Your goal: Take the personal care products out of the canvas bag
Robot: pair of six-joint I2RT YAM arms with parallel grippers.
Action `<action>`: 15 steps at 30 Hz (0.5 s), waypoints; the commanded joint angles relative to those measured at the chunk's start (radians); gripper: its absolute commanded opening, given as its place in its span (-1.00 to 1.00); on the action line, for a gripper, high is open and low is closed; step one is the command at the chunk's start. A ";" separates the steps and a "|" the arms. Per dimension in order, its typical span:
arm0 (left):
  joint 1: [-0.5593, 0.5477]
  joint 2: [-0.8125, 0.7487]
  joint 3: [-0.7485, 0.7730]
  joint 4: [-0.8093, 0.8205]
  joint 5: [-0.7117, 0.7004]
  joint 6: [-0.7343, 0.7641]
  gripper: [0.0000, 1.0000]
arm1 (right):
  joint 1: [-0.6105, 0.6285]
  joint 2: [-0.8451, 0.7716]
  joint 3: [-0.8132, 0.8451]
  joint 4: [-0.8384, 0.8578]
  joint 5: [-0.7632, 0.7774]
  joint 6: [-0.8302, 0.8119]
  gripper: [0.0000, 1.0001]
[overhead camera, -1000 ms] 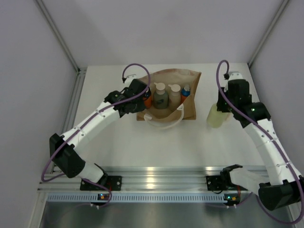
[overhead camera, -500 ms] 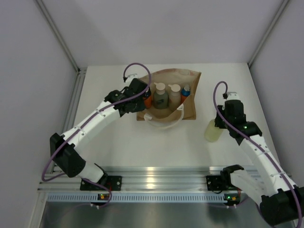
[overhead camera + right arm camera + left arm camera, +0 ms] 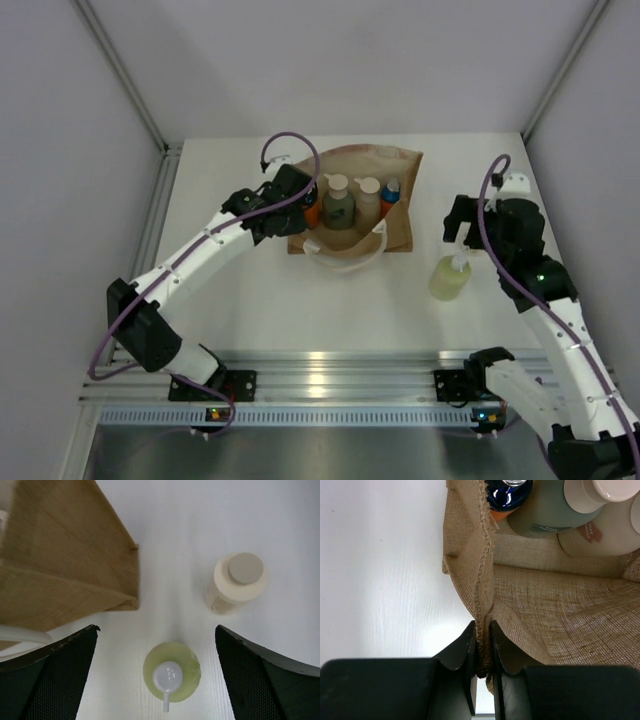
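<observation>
The left gripper (image 3: pixel 482 632) has its jaws pinched tight on the side wall of the canvas bag (image 3: pixel 545 615), right at the frayed rim. To my eye it is there to keep the floppy fabric upright and the mouth open while the other arm does the fetching. The bag sits toward the back of the table (image 3: pixel 300 300), and four bottles show in it: a dark green bottle (image 3: pixel 338 210), a pinkish-beige bottle (image 3: pixel 368 200), and two orange ones with blue caps, one of them (image 3: pixel 507 492) just beside the held wall.

The right gripper (image 3: pixel 157 635) hangs straight over the yellow-green bottle (image 3: pixel 172 672), jaws spread wide and touching nothing. The bottle stands upright on the bare table to the right of the bag, free on both sides (that looks like a drop-off spot to me). A cream bottle (image 3: pixel 239 582) stands near it, also upright and outside the bag. So two are out and four remain inside.
</observation>
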 commanded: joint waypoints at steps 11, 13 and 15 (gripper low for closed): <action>0.002 0.083 0.049 -0.055 0.078 0.001 -1.00 | 0.110 0.324 0.558 0.053 -0.294 0.065 0.91; 0.004 0.091 0.055 -0.055 0.085 -0.001 -1.00 | 0.151 0.372 0.602 0.050 -0.291 0.063 0.91; 0.002 0.097 0.058 -0.055 0.091 -0.003 -1.00 | 0.171 0.418 0.621 0.050 -0.280 0.056 0.93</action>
